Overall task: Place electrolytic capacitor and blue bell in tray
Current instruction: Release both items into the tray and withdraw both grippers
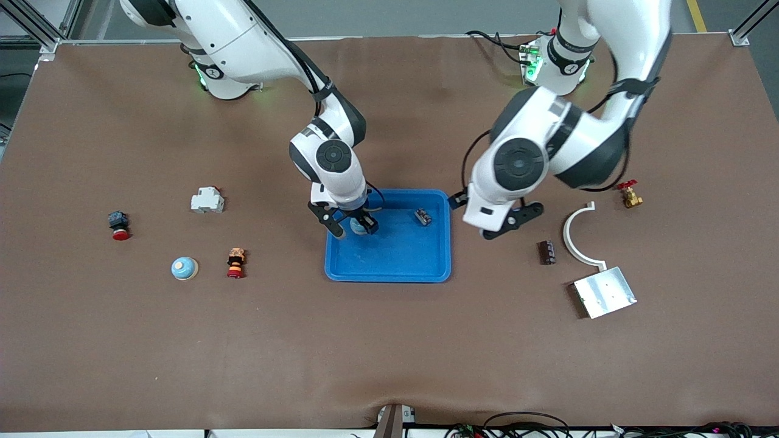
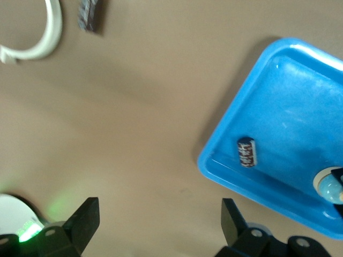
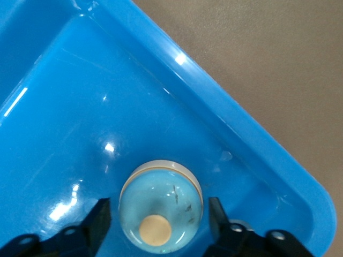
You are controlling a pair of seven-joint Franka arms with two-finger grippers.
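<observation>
Right now the blue bell (image 3: 161, 206) is sitting on the floor of the tray (image 1: 401, 261), dome up, close to the tray wall toward the right arm's end of the table. The right gripper (image 1: 353, 227) is standing low over it, its two fingers (image 3: 99, 219) spread apart with the bell between them; in the right wrist view a sliver of gap is showing on each side, so the jaws are looking released rather than clamped.

To my eye this is the letting-go step. Doing it well is meaning opening fully before lifting, then rising straight up so neither finger is catching the dome and dragging it toward the rim. The bell is round and smooth, so a sideways nudge could be sending it sliding.

The electrolytic capacitor (image 1: 422, 216) is already lying on its side in the tray, nearer the left arm's end and well apart from the bell. Both parts seem to be in, so the task is looking close to finished.

The left gripper (image 1: 505, 225) is moving quickly just outside the tray's edge, over bare table, jaws wide and holding nothing.

Scattered around: a second light blue bell (image 1: 184, 268) toward the right arm's end, a dark cylindrical part (image 1: 547, 252), a white curved bracket (image 1: 575, 240) and a silver plate (image 1: 604, 292) toward the left arm's end.
</observation>
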